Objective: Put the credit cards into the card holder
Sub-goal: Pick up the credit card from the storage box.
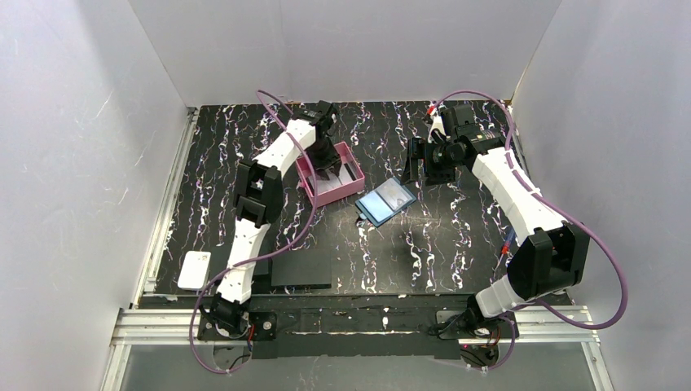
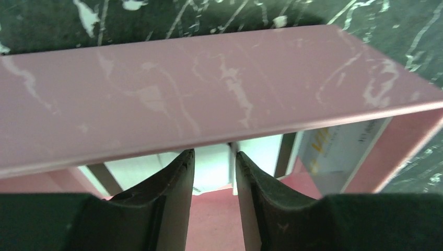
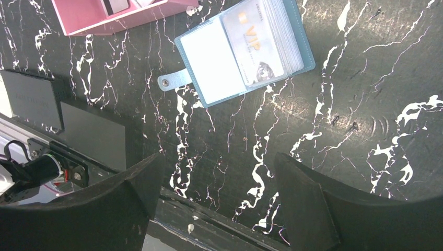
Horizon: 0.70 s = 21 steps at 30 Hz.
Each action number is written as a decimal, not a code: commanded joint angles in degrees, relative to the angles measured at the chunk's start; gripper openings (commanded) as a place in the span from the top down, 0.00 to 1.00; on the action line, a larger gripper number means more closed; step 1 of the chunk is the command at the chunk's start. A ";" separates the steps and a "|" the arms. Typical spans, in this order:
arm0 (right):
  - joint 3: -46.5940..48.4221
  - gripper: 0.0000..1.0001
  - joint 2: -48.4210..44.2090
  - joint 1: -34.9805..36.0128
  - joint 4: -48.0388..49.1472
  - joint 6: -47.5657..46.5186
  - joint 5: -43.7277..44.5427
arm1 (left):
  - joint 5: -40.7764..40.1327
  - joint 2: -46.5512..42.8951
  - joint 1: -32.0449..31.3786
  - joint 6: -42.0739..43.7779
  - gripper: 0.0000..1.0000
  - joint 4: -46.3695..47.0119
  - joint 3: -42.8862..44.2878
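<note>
Top external shows me the card holder (image 1: pixel 346 193) skewed, long axis unclear. The left gripper (image 2: pixel 214 157) sits narrowly parted inside the pink box, before the credit cards (image 2: pixel 339 149). The right gripper (image 3: pixel 218 159) is spread wide near the blue case (image 3: pixel 235 52).

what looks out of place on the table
One white card lies alone at the near-left edge of the table, far from the pink box where the left gripper sits. The blue case lies open and askew. Nothing looks spilled or damaged.
</note>
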 commanded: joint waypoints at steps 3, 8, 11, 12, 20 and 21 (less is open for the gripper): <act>1.41 0.16 0.16 -0.36 0.88 0.48 -1.00 | 4.72 -4.21 0.14 -2.38 0.70 4.90 -1.25; 1.33 0.16 0.51 -0.36 0.76 0.48 -1.33 | 3.82 -4.86 0.17 -1.92 0.61 5.30 -2.32; 1.42 0.16 0.77 -0.36 0.91 0.58 -1.53 | 1.07 -6.89 0.17 -1.11 0.57 5.22 -4.75; 1.37 0.16 0.86 -0.36 0.98 0.63 -1.77 | 0.26 -7.49 0.10 -0.51 0.57 5.29 -5.38; 1.15 0.16 0.91 -0.36 0.97 0.75 -2.27 | 0.47 -10.15 0.41 1.02 0.52 6.11 -6.98; 1.08 0.16 0.82 -0.36 0.95 0.74 -2.32 | 0.10 -10.90 0.41 0.89 0.52 6.14 -7.66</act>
